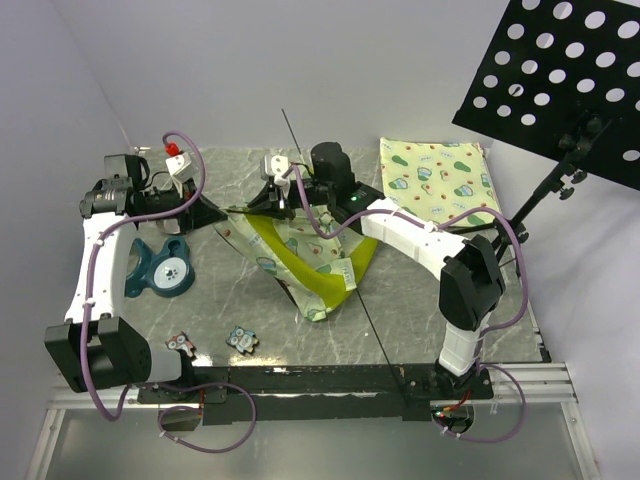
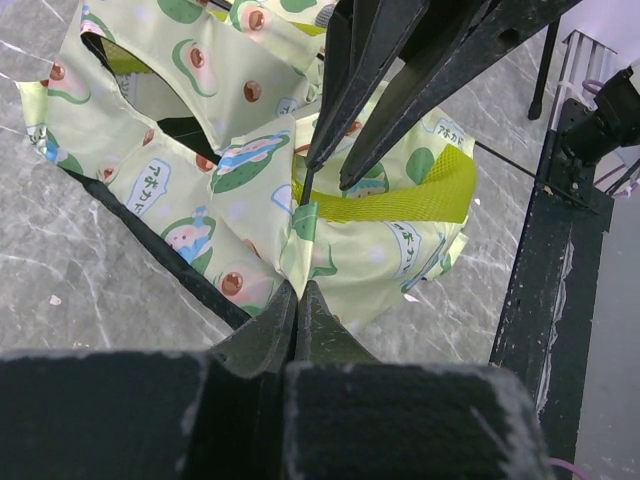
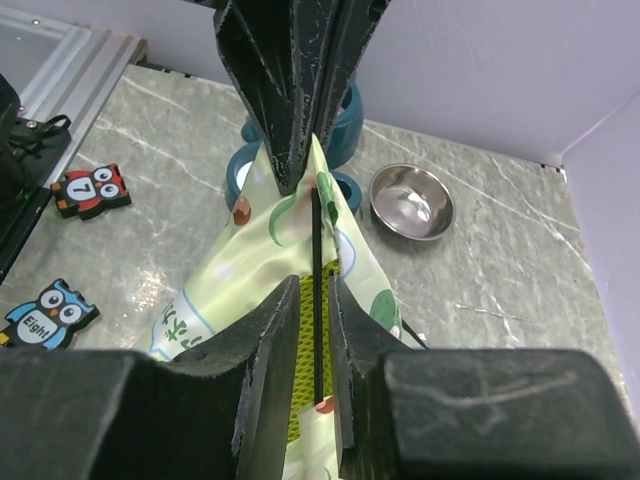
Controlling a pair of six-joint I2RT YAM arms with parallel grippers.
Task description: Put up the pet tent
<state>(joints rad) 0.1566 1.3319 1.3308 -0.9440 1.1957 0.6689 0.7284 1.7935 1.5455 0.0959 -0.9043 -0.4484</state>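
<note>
The pet tent (image 1: 300,262) lies collapsed in a crumpled heap at the middle of the bench (image 1: 330,345), with a lime mesh panel showing among the avocado print. The left gripper (image 2: 298,288) is pinched fully closed on a fold of the tent's fabric at its left side, drawing it into a peak. The right gripper (image 3: 316,285) is at the tent's far side. Its jaws stand slightly parted, with a thin black pole (image 3: 318,235) running between them and a sliver of gap on either side. A flat printed mat (image 1: 440,180) lies far right. A steel bowl (image 3: 412,202) sits near a teal toy (image 1: 165,270) on the left.
</note>
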